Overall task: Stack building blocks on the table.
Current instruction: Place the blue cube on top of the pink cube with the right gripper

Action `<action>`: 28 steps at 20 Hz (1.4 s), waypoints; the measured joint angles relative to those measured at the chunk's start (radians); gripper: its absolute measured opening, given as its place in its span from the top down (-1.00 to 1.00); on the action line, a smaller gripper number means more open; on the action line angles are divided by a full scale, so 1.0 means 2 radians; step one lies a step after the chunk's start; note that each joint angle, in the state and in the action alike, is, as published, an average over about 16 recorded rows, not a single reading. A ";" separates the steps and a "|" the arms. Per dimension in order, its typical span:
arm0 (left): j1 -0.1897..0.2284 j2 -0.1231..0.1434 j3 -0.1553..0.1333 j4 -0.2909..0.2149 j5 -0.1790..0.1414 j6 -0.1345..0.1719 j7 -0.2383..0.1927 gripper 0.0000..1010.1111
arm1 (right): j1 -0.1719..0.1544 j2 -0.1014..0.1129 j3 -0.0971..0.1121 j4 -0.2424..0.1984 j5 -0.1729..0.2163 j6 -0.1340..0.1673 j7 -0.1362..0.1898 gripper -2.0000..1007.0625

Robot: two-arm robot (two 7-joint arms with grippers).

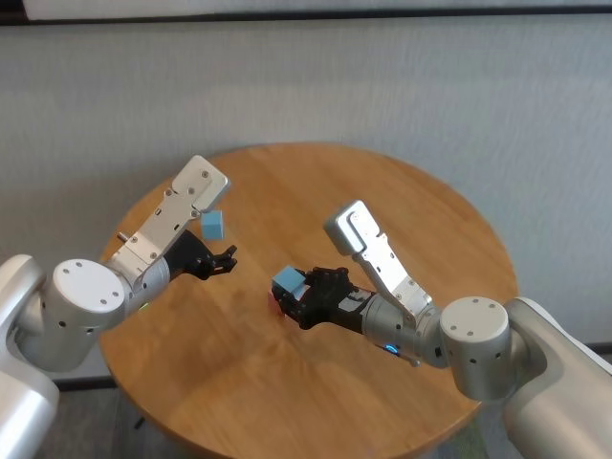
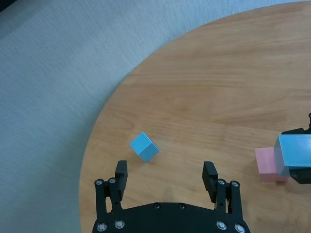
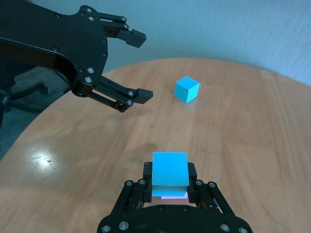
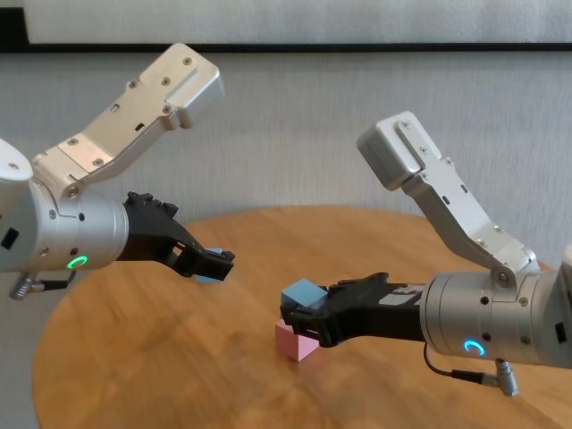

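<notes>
I'm holding a blue block (image 3: 169, 174) pinched in R gripper (image 3: 167, 187) over pink block (image 4: 297, 341), frame center. L gripper (image 2: 167, 178) hanging spread, empty. Cubes look light, rigid; gripping flat opposite faces.

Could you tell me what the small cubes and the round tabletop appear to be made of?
The pale pink cube and two light blue cubes look like matte plastic or painted wood: flat colour, no grain, no glare. The round honey-brown table looks like sealed wood or veneer: visible grain, soft reflected light.
</notes>
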 joint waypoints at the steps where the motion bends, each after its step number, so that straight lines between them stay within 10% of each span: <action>1: 0.000 0.000 0.000 0.000 0.000 0.000 0.000 -0.98 | 0.000 -0.001 0.000 0.001 -0.001 0.000 0.000 0.28; 28: 0.000 0.000 0.000 0.000 0.000 0.000 0.000 -0.98 | 0.004 -0.015 0.007 0.016 -0.009 0.001 -0.007 0.28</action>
